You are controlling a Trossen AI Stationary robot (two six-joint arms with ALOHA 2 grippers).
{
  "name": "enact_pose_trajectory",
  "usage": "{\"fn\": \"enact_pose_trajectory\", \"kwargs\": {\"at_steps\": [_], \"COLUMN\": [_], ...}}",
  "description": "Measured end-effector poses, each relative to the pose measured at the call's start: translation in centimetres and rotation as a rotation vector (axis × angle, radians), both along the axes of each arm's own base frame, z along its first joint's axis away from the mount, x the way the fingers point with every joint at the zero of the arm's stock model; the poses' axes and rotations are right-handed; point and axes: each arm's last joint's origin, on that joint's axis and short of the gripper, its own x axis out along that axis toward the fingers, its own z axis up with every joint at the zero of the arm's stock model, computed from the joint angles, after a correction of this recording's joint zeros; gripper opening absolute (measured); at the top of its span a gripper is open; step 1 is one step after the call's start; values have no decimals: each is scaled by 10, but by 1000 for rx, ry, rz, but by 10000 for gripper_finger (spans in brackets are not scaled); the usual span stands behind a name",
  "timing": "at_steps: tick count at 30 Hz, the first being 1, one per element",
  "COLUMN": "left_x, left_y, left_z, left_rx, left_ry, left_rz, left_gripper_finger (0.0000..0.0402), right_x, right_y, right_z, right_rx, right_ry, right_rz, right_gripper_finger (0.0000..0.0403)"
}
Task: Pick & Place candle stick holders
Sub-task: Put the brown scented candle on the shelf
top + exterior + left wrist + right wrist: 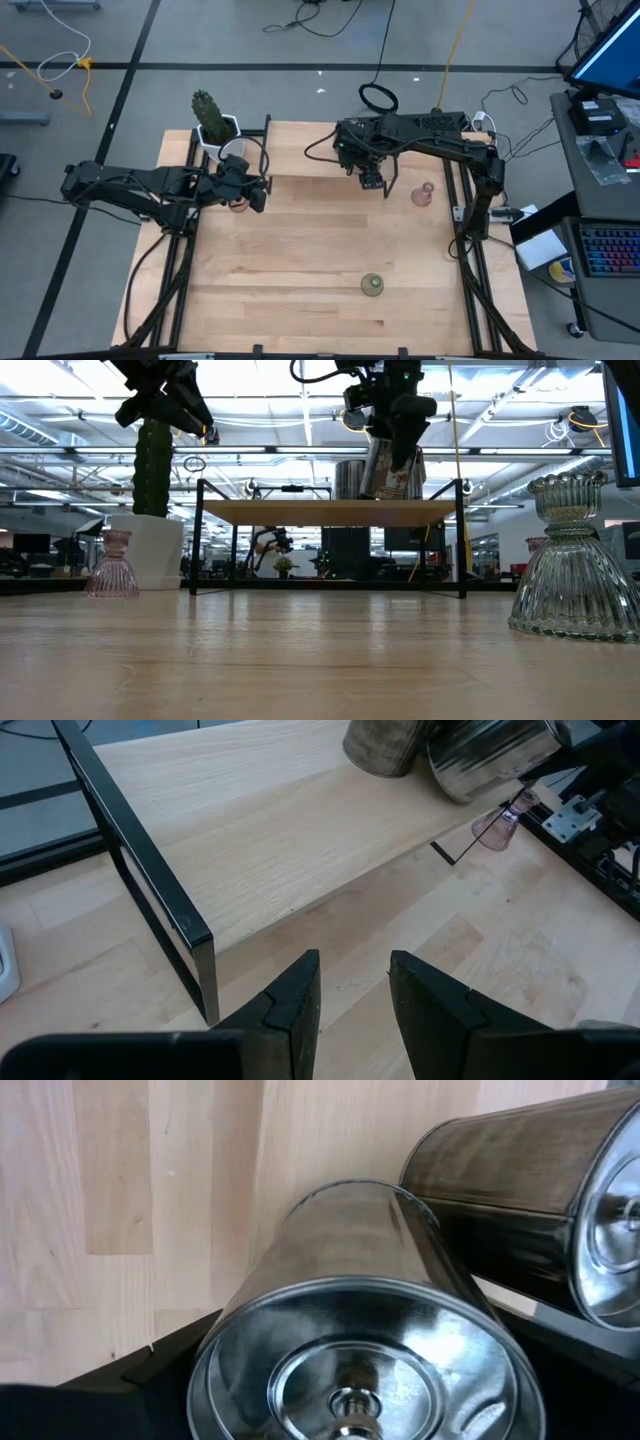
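My right gripper (373,183) is shut on a silvery metal cylinder holder (392,470) over the raised wooden shelf (330,512) at the table's far side. A second silvery cylinder (349,478) stands on the shelf just beside it. My left gripper (355,995) is open and empty, above the shelf's left end. A pinkish glass holder (237,205) stands on the table under it, and another (422,193) stands right of my right gripper. The olive-green holder (372,285) stands on its base near the front edge. My right gripper holds the silvery cylinder near its upper rim (215,1355), with a dark finger (150,1370) on either side of the outer wall. The fingers come from above, pointing down. The cylinder hangs slightly tilted, its base (395,495) at shelf level; I cannot tell whether it touches.
A cactus in a white pot (212,122) stands at the shelf's far left corner. The shelf's black frame legs (150,880) stand near my left gripper. Bare wood lies between the shelf and the olive-green holder.
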Motion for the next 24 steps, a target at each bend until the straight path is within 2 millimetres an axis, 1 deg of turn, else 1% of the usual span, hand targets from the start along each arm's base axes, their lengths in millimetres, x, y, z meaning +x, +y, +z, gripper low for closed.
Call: {"fn": "enact_pose_trajectory", "kwargs": {"at_steps": [12, 17, 24], "left_x": [0, 0, 0], "left_y": [0, 0, 0], "left_z": [0, 0, 0], "left_rx": [0, 0, 0], "left_ry": [0, 0, 1], "left_rz": [0, 0, 0], "left_gripper_finger": [122, 122, 122], "right_x": [-1, -2, -2], "right_y": [1, 1, 1], "right_z": [2, 2, 2], "right_rx": [-5, -8, -5], "right_ry": [1, 4, 8], "right_rz": [19, 22, 22], "right_gripper_finger": [378, 397, 399]}}
